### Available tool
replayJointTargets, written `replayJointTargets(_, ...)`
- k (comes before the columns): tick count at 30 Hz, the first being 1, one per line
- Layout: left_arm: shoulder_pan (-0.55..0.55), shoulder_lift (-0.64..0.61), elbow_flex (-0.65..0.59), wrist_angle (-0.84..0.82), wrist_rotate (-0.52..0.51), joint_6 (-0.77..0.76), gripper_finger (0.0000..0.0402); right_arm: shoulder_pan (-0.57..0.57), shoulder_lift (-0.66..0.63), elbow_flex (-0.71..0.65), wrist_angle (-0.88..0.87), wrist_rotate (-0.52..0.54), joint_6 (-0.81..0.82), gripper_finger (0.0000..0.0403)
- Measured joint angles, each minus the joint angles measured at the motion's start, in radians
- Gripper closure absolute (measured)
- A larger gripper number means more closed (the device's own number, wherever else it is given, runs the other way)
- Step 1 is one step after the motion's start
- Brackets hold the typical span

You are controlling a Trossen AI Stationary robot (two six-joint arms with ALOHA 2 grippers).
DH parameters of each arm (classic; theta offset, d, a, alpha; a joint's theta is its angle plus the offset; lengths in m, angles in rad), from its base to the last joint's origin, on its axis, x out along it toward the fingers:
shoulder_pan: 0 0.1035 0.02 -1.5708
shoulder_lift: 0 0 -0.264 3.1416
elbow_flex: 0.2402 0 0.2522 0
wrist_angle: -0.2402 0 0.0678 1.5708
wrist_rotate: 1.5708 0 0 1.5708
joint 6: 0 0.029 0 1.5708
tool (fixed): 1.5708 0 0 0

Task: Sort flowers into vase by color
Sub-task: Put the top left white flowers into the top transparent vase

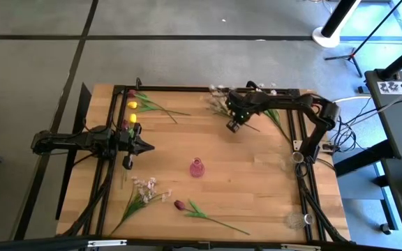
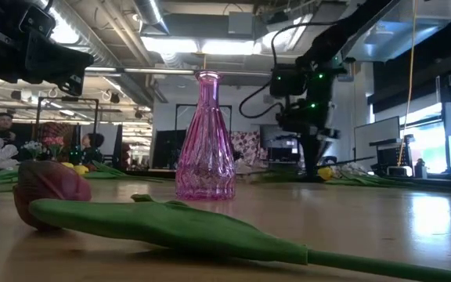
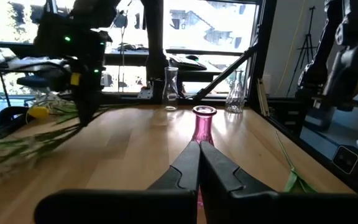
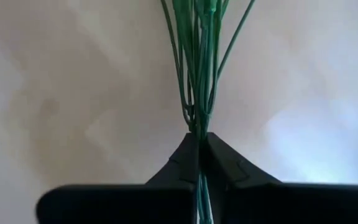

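My right claw (image 4: 199,144) pinches the green stems of a white-pink spray (image 4: 199,56), which fan out ahead of it. My left claw (image 3: 199,152) is closed on nothing, the pink vase (image 3: 203,124) just beyond.

The wooden table (image 1: 257,181) is evenly lit from above, with only faint shadows cast under the arms. At table height, glare is thrown by ceiling strip lights (image 2: 210,45), and the near tulip (image 2: 49,192) is rendered soft. Dark silhouettes are set against bright windows (image 3: 210,25) in the left wrist view. The green stems (image 4: 199,74) are fairly sharp against a blurred, washed-out surface.
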Motion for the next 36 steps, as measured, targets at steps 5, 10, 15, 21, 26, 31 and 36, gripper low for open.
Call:
replayJointTargets(5,0.000,0.000,0.000,0.000,0.000,0.000,0.0401,0.085,0.016,0.000,-0.109,-0.006,0.065,0.0367)
replayJointTargets(10,0.000,0.000,0.000,0.000,0.000,0.000,0.0401,0.137,0.023,0.003,-0.108,0.012,0.068,0.0328)
replayJointTargets(15,0.000,0.000,0.000,0.000,0.000,0.000,0.0401,0.118,0.020,0.003,-0.094,0.021,0.069,0.0268)
replayJointTargets(21,0.000,0.000,0.000,0.000,0.000,0.000,0.0401,0.105,0.018,0.037,-0.014,0.011,-0.007,0.0180)
replayJointTargets(26,0.000,0.000,0.000,0.000,0.000,0.000,0.0401,0.109,0.044,0.040,0.171,-0.008,-0.059,0.0152)
replayJointTargets(31,0.000,0.000,0.000,0.000,0.000,0.000,0.0401,0.109,0.124,0.040,0.191,-0.011,-0.074,0.0193)
replayJointTargets(36,0.000,0.000,0.000,0.000,0.000,0.000,0.0401,0.107,0.143,0.039,0.199,-0.013,-0.075,0.0277)
